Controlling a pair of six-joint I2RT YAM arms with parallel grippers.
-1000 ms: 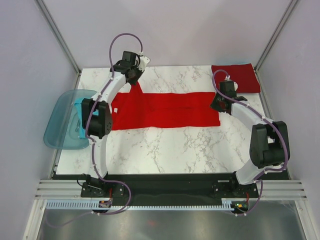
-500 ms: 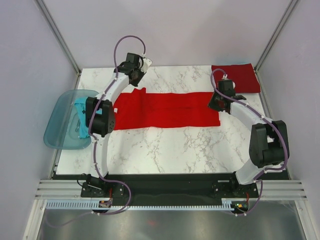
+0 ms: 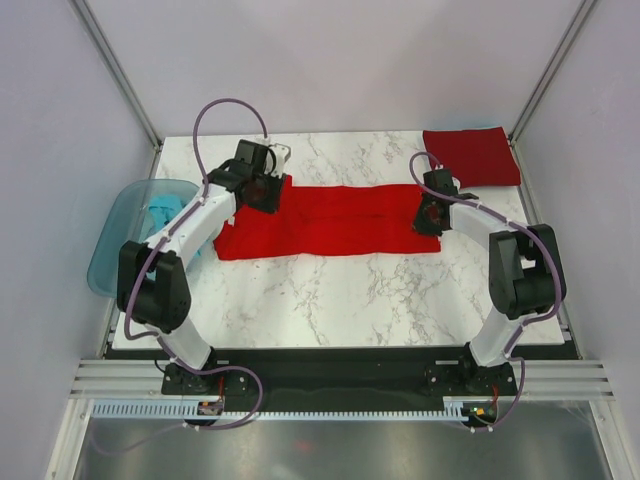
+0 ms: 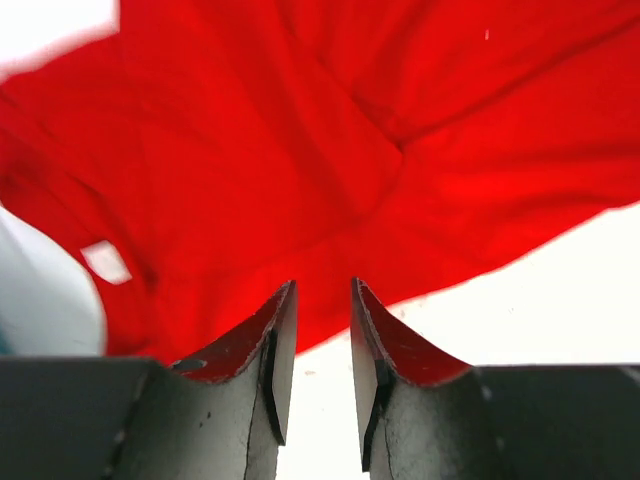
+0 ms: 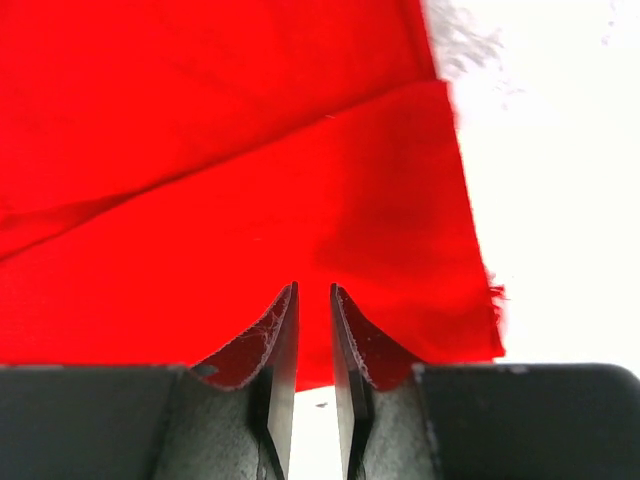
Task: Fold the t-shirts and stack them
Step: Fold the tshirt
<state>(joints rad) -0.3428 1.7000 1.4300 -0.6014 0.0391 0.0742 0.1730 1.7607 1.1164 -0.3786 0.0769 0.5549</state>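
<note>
A bright red t-shirt (image 3: 330, 220) lies on the marble table as a long strip folded lengthwise. My left gripper (image 3: 262, 192) hovers over its left end, open, with nothing between the fingers. In the left wrist view the gripper (image 4: 322, 300) hangs above the rumpled shirt (image 4: 300, 150) near its edge, and a white label (image 4: 105, 260) shows. My right gripper (image 3: 430, 215) is over the shirt's right end. Its jaws (image 5: 313, 300) stand narrowly open above the flat cloth (image 5: 250, 150), gripping nothing. A dark red folded t-shirt (image 3: 472, 155) lies at the back right corner.
A translucent teal bin (image 3: 110, 270) hangs off the table's left edge with a light blue garment (image 3: 160, 215) inside. Bare marble (image 3: 330, 300) stretches between the shirt and the arm bases. Frame posts and grey walls enclose the table.
My left gripper opened and let go of the shirt's left end, then swung from the back edge toward the near left. The shirt's left end has settled flat. The right gripper moved down toward the cloth.
</note>
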